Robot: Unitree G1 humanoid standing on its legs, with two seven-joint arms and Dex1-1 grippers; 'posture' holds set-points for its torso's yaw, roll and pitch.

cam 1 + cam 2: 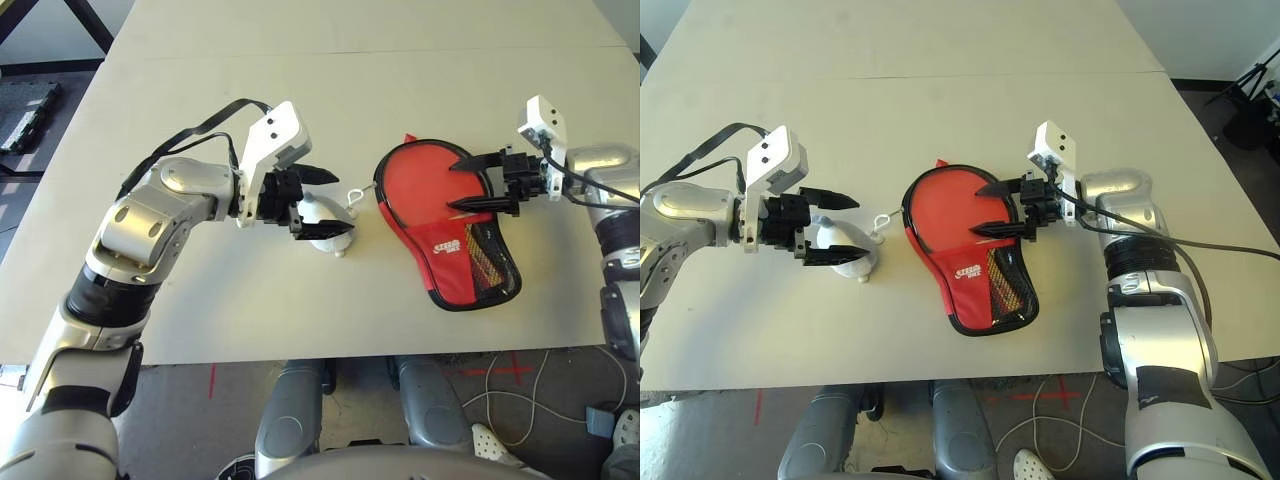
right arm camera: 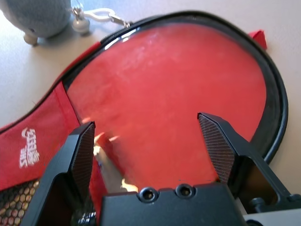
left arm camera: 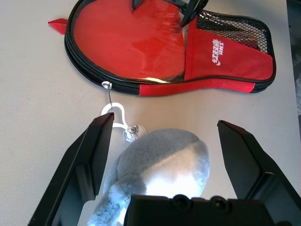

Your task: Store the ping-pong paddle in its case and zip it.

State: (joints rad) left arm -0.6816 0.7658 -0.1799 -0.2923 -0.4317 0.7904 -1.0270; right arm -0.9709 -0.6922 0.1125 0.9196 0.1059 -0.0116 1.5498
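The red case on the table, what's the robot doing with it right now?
The ping-pong paddle already lies inside the case, which rests flat on the table with its zip not yet closed. The right gripper is open above the paddle's round face. The left gripper is open around a small grey soft toy attached by a white cord to the zip pull.

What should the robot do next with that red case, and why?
Probably close the left fingers on the grey plush charm tied to the zip pull. The paddle already lies inside the open case, the charm sits between those open fingers, and the right gripper hovers over the paddle.
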